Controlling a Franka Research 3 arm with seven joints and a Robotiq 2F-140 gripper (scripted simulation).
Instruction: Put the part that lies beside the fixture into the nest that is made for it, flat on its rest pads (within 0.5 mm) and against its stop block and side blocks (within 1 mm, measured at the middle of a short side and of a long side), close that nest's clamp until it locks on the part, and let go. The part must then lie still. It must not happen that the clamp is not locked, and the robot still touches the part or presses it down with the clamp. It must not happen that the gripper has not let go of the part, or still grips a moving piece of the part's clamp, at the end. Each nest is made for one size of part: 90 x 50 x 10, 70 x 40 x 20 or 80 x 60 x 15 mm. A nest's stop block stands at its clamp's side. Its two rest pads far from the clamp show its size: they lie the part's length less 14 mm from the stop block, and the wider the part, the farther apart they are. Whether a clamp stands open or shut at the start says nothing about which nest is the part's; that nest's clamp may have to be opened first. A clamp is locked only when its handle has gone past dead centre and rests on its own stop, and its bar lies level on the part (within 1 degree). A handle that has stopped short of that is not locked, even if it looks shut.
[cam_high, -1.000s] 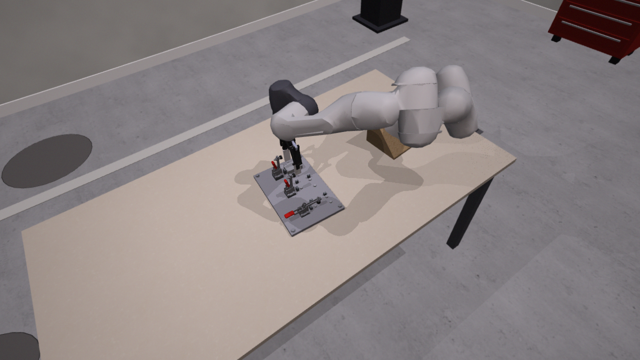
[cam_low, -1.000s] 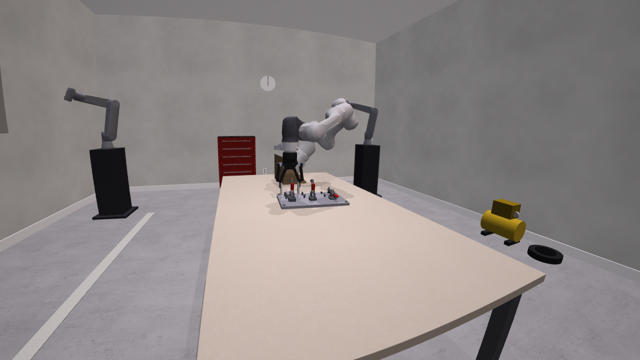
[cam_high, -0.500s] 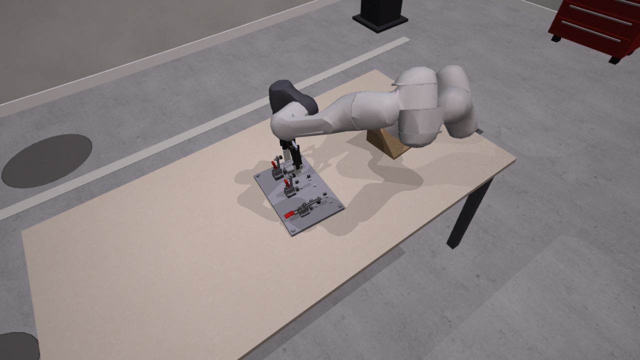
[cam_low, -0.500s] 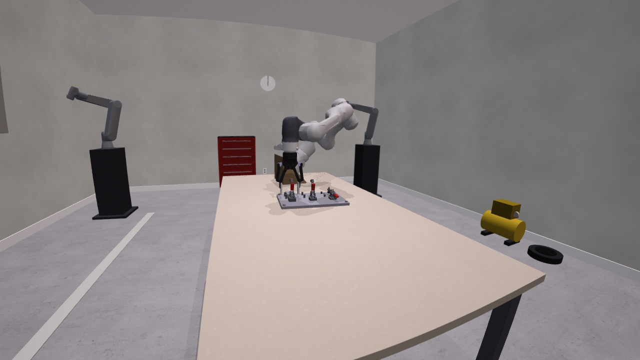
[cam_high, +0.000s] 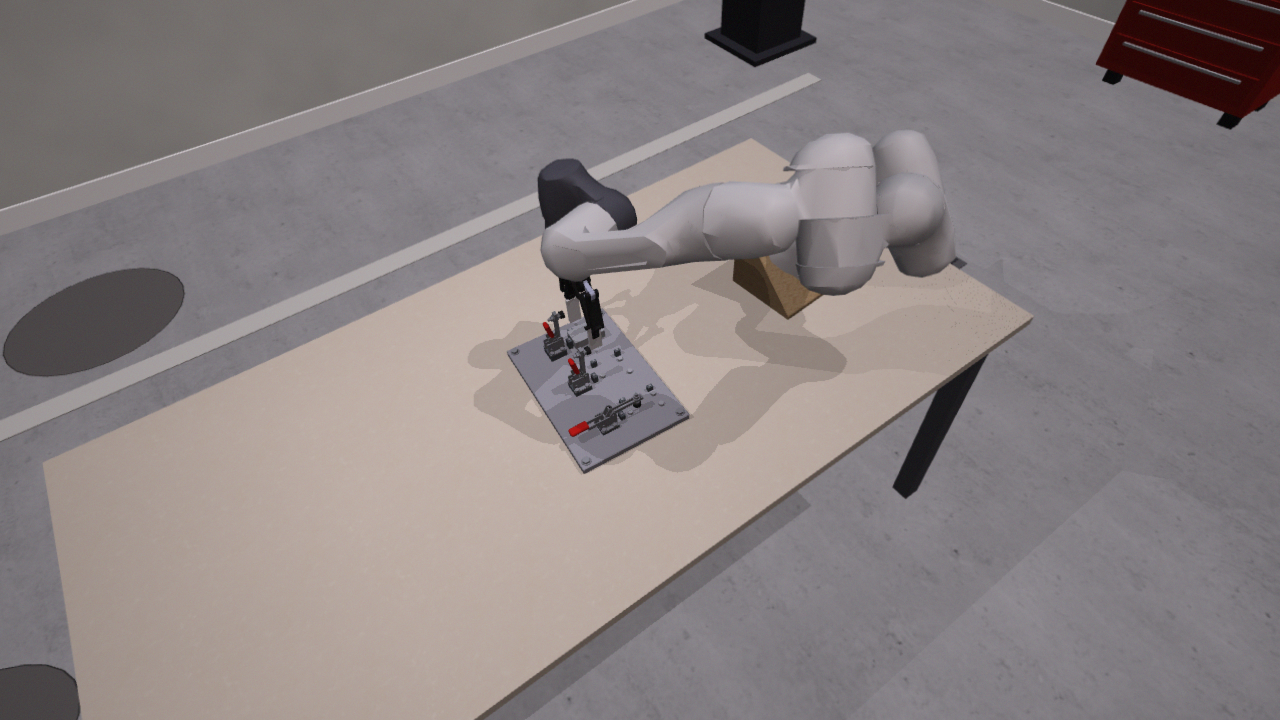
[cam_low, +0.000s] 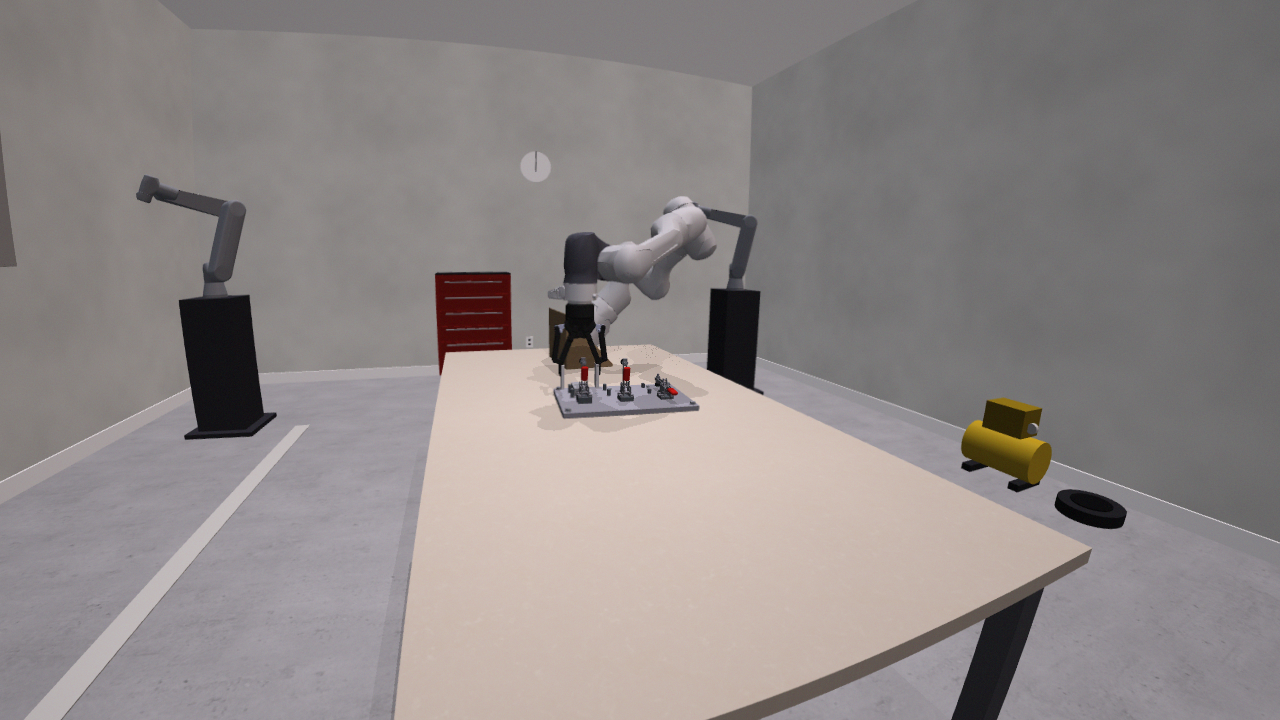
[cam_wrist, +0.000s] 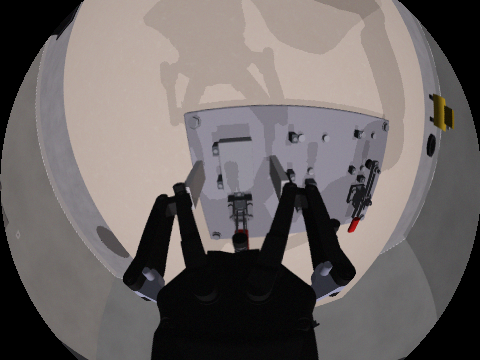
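The part (cam_high: 579, 337) (cam_wrist: 236, 162), a plain grey block, lies in the end nest of the fixture plate (cam_high: 547, 392) (cam_low: 629, 412) (cam_wrist: 340, 152), beside two side blocks; exact contact is too small to tell. My gripper (cam_high: 583, 326) (cam_low: 580, 377) (cam_wrist: 236, 167) is open, with one finger on each side of the part and clear gaps to it in the wrist view. This nest's clamp (cam_high: 554, 346) (cam_wrist: 240, 204) stands open, its red handle and bar raised. The middle clamp (cam_high: 580, 383) (cam_low: 624, 392) also stands open, mostly hidden behind a finger in the wrist view.
The third clamp (cam_high: 609, 420) (cam_low: 665, 391) (cam_wrist: 358, 196) at the other end has its handle down and bar lowered over an empty nest. Small blocks and round pads stand in the two empty nests. A brown wedge-shaped object (cam_high: 776, 288) stands near the arm's base.
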